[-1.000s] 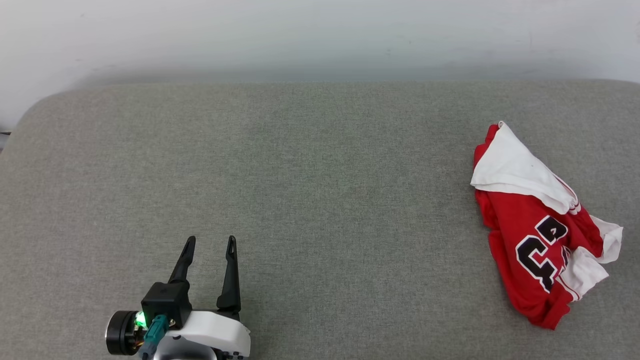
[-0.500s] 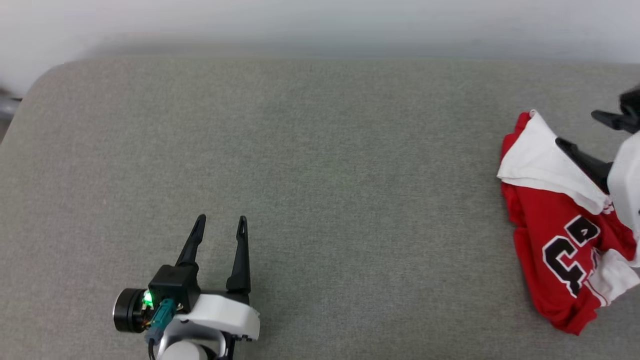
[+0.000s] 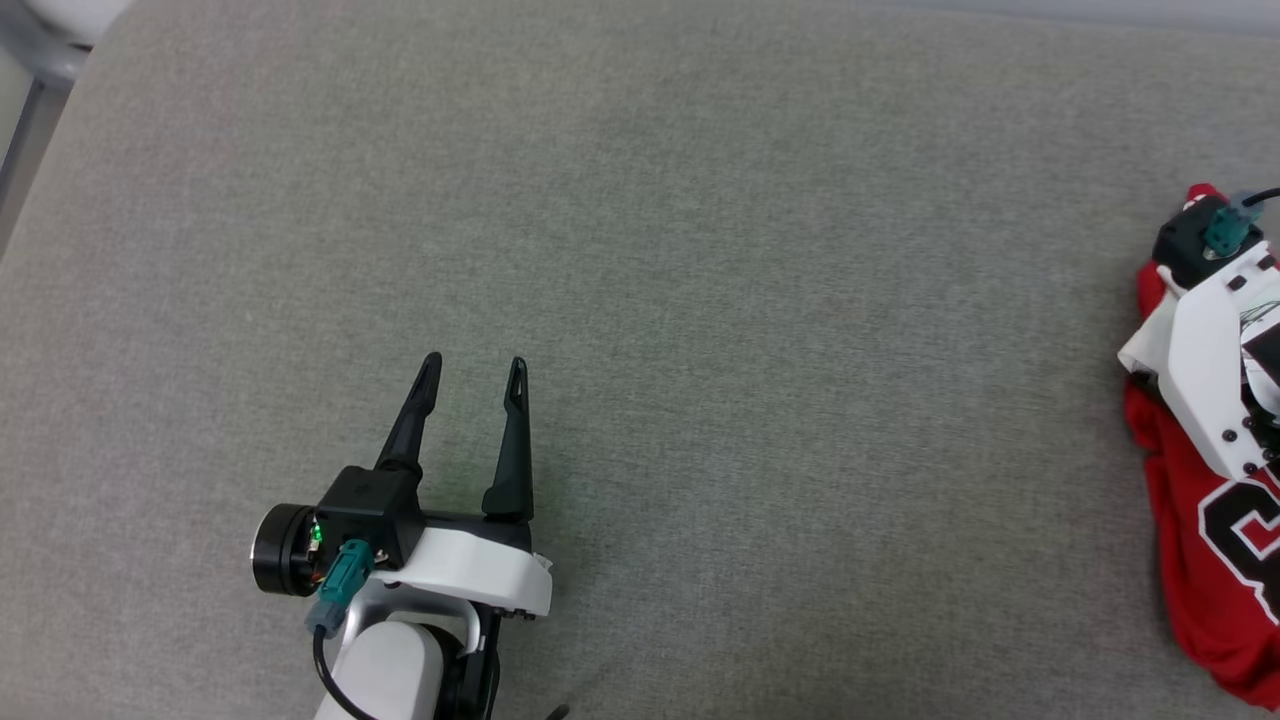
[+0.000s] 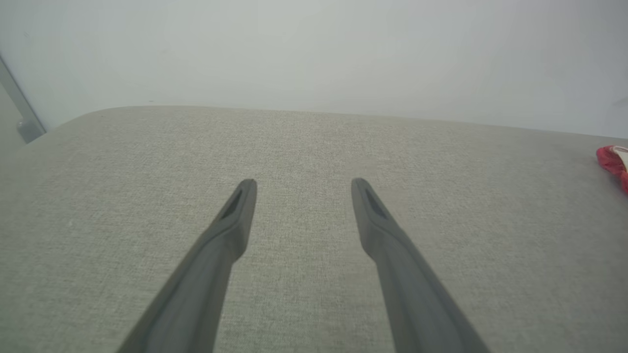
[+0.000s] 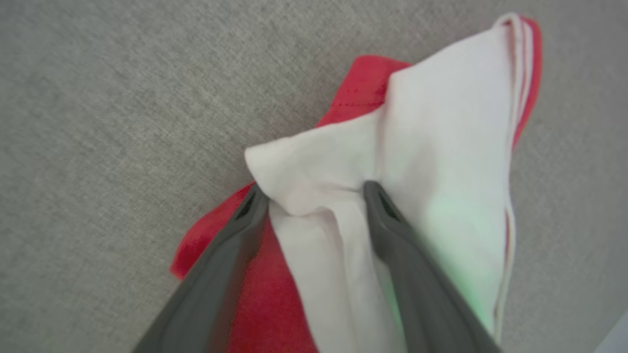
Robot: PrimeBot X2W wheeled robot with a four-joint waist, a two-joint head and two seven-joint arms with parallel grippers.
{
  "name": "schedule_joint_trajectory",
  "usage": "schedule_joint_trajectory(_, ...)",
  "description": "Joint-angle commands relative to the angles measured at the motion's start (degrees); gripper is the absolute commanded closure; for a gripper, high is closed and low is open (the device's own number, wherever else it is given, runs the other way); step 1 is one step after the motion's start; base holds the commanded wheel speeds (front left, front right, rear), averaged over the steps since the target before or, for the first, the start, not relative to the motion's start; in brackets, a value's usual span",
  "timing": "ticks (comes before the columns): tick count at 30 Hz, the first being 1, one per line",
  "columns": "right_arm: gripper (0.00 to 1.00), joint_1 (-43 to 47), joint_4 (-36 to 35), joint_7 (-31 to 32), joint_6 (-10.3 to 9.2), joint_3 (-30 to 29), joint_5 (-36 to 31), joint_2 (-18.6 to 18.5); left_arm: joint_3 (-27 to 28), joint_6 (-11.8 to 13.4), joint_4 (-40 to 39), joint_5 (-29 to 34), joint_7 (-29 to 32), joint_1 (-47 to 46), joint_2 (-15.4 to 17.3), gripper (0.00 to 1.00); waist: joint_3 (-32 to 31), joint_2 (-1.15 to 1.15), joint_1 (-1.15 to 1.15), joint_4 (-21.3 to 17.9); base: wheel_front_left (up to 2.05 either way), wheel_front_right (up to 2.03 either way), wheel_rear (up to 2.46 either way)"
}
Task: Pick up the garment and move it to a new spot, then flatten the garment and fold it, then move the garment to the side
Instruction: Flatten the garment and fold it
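At the right edge of the grey cushion [image 3: 700,250] the crumpled garment [image 3: 1195,560] lies, and we have our right gripper [image 5: 314,193] down on it, fingers apart, straddling a bunched fold of its white sleeve [image 5: 441,122]. Over the cushion's near left part our left gripper [image 3: 475,360] hovers, fingers spread, bare cushion between them.

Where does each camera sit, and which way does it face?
Head: up top, looking down on the cushion; left end effector lower left, right forearm over the garment, far right.
Left wrist: along the open left end effector, across the cushion.
Right wrist: along the right end effector, onto the garment.
All share the garment.
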Motion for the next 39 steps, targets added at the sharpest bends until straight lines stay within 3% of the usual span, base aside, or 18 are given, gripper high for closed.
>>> schedule_joint_trajectory(1, 0.00, 0.5, 2.1, 0.8, -0.03, 1.9, 0.8, 0.3, -0.2, 0.3, 0.0, -0.3, -0.2, -0.8, 0.0, 0.00, 1.6, 0.00, -0.01, 1.5, 0.00, 0.00, 0.00)
schedule_joint_trajectory(5, 0.06, 2.1, 4.8, 0.3, -0.03, 4.3, 2.8, 1.1, -0.3, 0.7, 0.0, -0.5, -0.2, -1.1, 0.0, 0.00, 2.0, 0.00, -0.01, 1.7, 0.00, 0.00, 0.00)
schedule_joint_trajectory(6, 1.00, 1.8, 5.3, -1.8, -0.03, 4.8, 4.0, 1.6, 0.1, 0.7, 0.1, -0.5, -0.2, -0.9, 0.0, 0.00, 1.8, 0.00, -0.01, 1.4, 0.00, 0.00, 0.00)
schedule_joint_trajectory(15, 1.00, -2.4, 0.7, -16.1, -0.05, 2.6, 5.7, -1.2, 1.5, 0.6, 0.5, -0.6, -0.2, 1.3, 0.0, 0.00, -2.8, 0.00, -0.01, -0.7, 0.00, 0.00, 0.00)
schedule_joint_trajectory(23, 1.00, -5.1, -7.5, -19.6, -0.05, 1.3, 4.9, -1.8, 1.6, 0.6, 0.1, -1.0, -0.2, 2.8, 0.0, 0.00, -4.9, 0.00, -0.01, -1.0, 0.00, 0.00, 0.00)
schedule_joint_trajectory(28, 1.00, -7.3, -10.4, -19.0, -0.05, 1.7, 3.1, 3.0, 1.3, 0.8, -0.2, -1.7, -0.2, 3.1, 0.0, 0.00, -4.7, 0.00, -0.01, 0.0, 0.00, 0.00, 0.00)
schedule_joint_trajectory(32, 1.00, -8.8, -9.3, -18.6, -0.05, 3.9, 1.0, 9.7, 1.2, 1.1, 0.0, -2.5, -0.2, 2.9, 0.0, 0.00, -3.8, 0.00, -0.01, 1.2, 0.00, 0.00, 0.00)
schedule_joint_trajectory(39, 1.00, -9.2, -3.4, -21.7, -0.05, 13.8, -1.2, 22.1, 1.2, 1.6, 0.1, -3.3, -0.2, 2.7, 0.0, 0.00, -2.8, 0.00, -0.01, 2.9, 0.00, 0.00, 0.00)
